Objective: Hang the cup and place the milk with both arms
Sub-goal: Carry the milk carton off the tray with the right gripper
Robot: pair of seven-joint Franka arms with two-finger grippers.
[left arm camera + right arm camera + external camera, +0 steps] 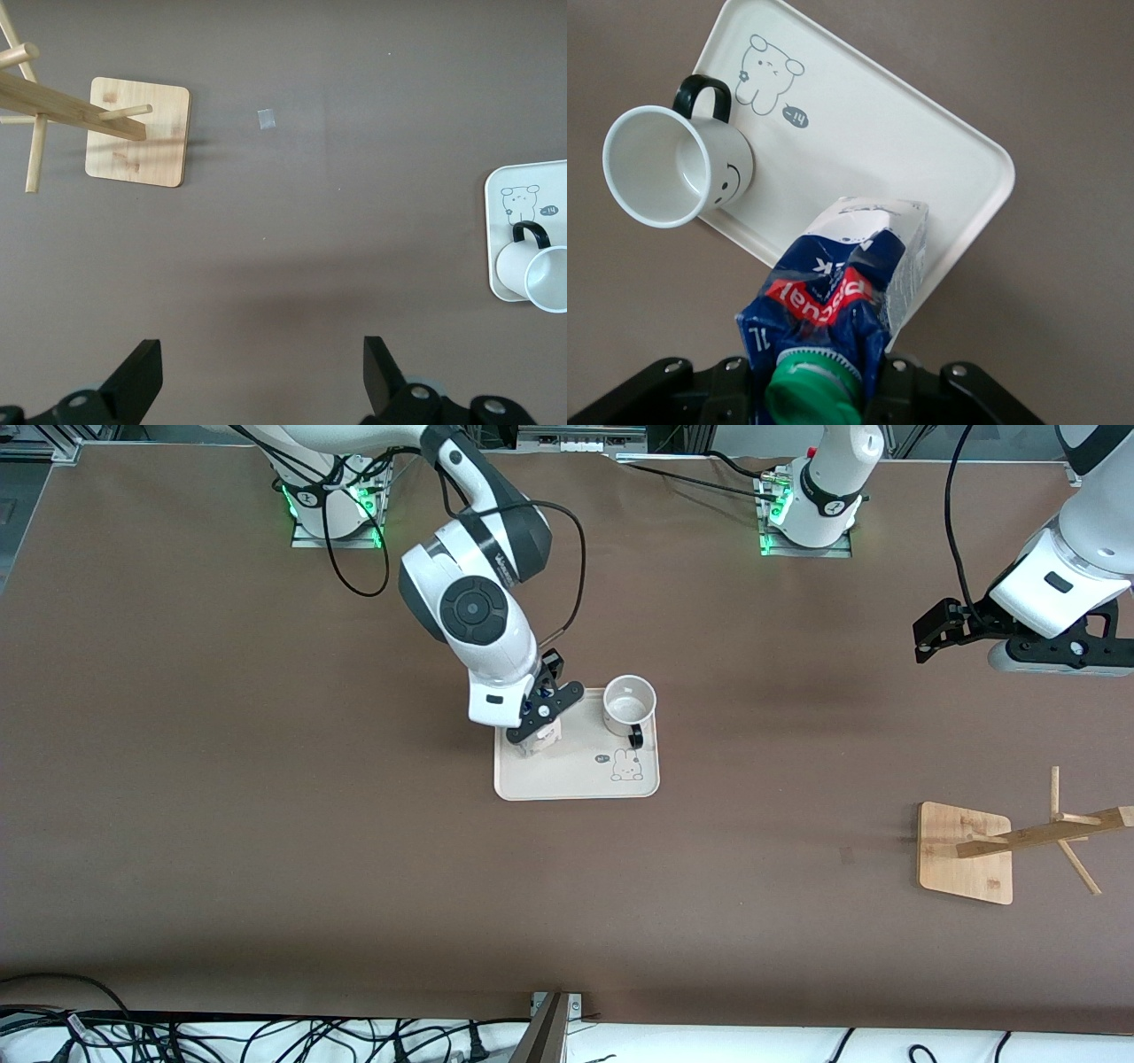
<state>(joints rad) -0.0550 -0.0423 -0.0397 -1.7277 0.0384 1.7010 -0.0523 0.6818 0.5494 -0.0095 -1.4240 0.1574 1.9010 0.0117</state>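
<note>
The milk [849, 282], a blue and white carton with a green cap, is held over the cream tray [921, 150] at its corner toward the right arm's end. My right gripper [819, 382] is shut on the carton's gable top, which looks squeezed. In the front view the right gripper [537, 720] hides most of the milk [544, 737]. The cup [629, 703], white with a black handle and a smiley face, stands upright on the same tray [576, 779], beside the milk. My left gripper [937, 633] hangs open over bare table at the left arm's end, waiting, with nothing between its fingers [383, 372].
A bamboo cup rack [966, 852] with a square base and slanted pegs stands toward the left arm's end, nearer to the front camera than the tray. A small grey mark [266, 119] lies on the brown table between the rack and the tray. Cables run along the front edge.
</note>
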